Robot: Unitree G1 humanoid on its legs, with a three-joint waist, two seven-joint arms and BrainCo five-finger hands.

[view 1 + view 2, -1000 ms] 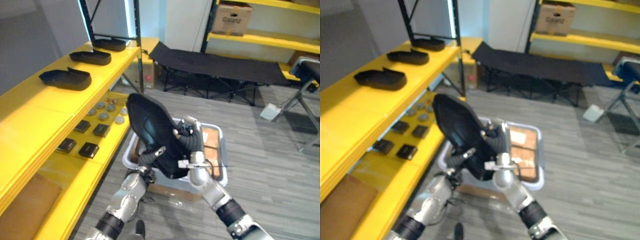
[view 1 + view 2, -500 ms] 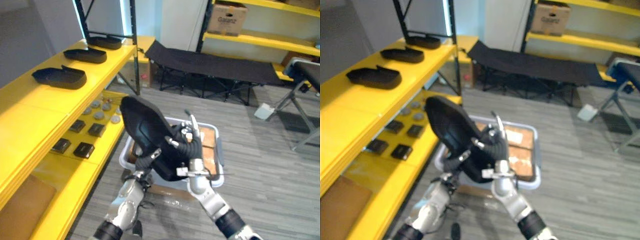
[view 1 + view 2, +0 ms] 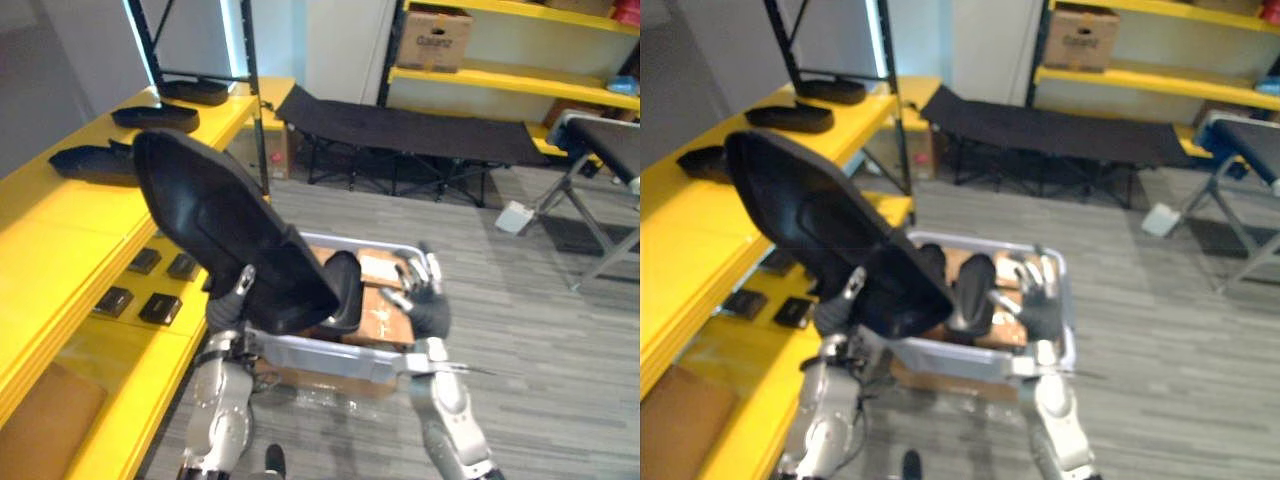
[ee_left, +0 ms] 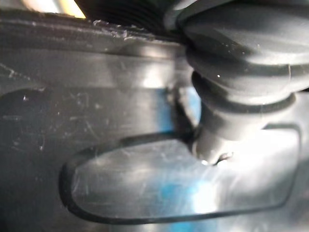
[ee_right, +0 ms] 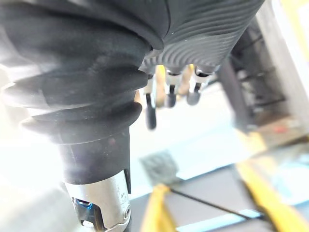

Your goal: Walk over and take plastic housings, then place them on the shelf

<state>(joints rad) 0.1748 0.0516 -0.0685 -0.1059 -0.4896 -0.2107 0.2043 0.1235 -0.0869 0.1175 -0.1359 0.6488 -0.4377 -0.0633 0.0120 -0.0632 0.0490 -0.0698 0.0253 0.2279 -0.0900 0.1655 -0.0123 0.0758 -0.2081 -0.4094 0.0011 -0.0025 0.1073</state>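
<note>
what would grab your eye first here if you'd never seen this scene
The big black plastic housing tilted up in the middle, gripped near its lower edge by the left robot hand. Next comes the bright yellow shelf on the left with three more housings in a row, and the right robot hand open above the grey bin.

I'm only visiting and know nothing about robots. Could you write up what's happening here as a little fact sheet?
Held item: black plastic housing, tilted, raised near the yellow shelf
Left hand: thumb pinching the housing's lower end
Right hand: open, empty, by the grey bin
Already on shelf: three similar housings in a row
Lower shelf: small dark blocks
</note>
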